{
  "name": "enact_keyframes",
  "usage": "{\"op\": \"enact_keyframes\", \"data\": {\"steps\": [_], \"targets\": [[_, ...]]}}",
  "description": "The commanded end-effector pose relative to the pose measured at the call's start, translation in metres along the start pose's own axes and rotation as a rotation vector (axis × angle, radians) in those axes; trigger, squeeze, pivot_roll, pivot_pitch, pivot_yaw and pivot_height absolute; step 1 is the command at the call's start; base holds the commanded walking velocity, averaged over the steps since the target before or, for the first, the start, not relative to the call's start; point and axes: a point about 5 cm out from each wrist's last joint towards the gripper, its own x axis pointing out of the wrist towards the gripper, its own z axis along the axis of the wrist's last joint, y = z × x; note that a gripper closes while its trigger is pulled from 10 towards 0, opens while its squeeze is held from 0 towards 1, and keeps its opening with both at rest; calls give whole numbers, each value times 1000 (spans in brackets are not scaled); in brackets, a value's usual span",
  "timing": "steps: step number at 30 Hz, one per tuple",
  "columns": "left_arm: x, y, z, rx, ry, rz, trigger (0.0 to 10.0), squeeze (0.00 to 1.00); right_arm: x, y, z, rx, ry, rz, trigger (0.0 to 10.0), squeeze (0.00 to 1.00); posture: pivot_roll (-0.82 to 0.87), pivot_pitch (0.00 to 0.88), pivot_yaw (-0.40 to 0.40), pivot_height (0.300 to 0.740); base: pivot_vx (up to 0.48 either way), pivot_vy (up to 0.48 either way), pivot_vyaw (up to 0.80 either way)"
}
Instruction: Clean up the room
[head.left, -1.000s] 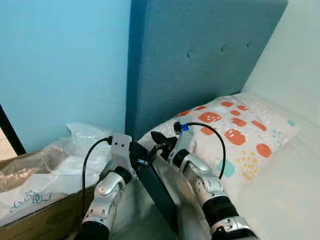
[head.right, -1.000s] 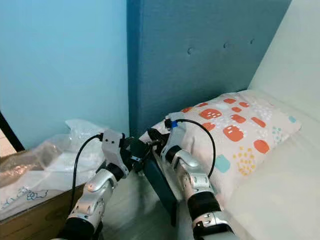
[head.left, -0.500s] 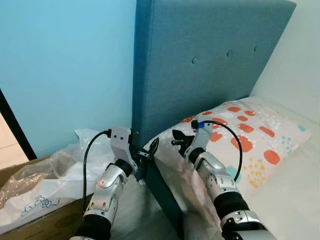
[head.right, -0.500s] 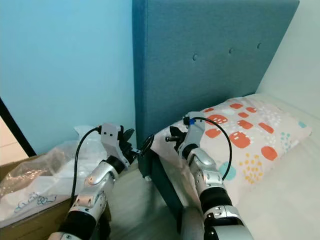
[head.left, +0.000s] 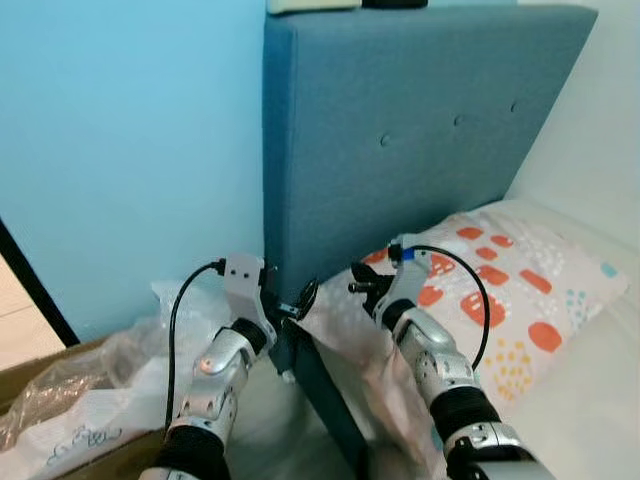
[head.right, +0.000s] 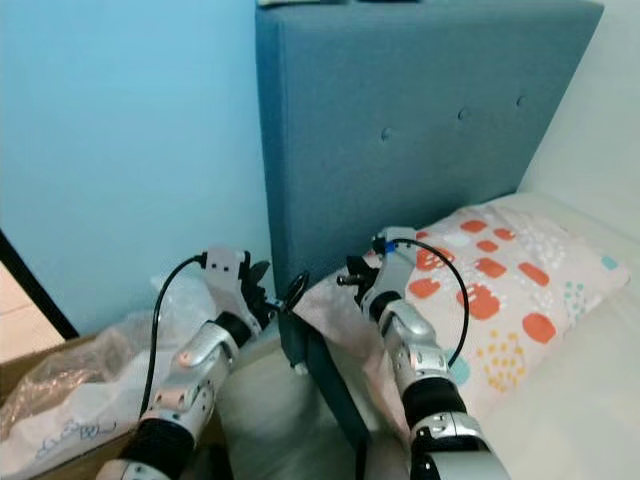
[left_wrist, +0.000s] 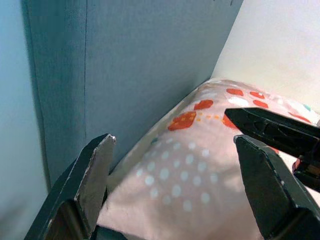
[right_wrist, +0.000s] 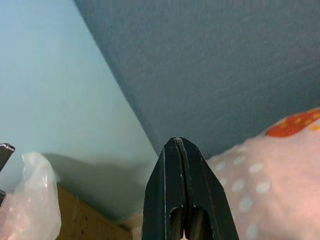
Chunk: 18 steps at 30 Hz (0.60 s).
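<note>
A pillow with orange blotches and white dots lies on the bed against the blue headboard. Its near corner hangs over the side of the bed. My left gripper is open beside that corner, at the foot of the headboard's edge, and in the left wrist view its fingers stand wide apart with the pillow beyond them. My right gripper hovers just above the same corner, shut with nothing seen in it. Its black fingers reach into the left wrist view.
A cardboard box stuffed with clear plastic bags stands at the left by the light blue wall. The dark bed rail runs between my arms. White bedding lies to the right.
The camera has tilted up, so the headboard's top edge now shows. Both grippers have risen and moved apart near the pillow's near corner, close to the headboard.
</note>
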Motion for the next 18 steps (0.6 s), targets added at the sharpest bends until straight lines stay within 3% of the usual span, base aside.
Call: {"op": "enact_keyframes", "data": {"steps": [1, 18], "targets": [[-4, 4, -7, 3, 36, 18, 10000, 0, -2, 2, -10, 0, 24, 7, 10000, 0, -6, 0, -37, 631, 0, 0, 0], [-9, 11, -12, 3, 56, 66, 10000, 0, -2, 9, -19, -23, 57, 50, 10000, 0, -13, 0, -43, 706, 0, 0, 0]]}}
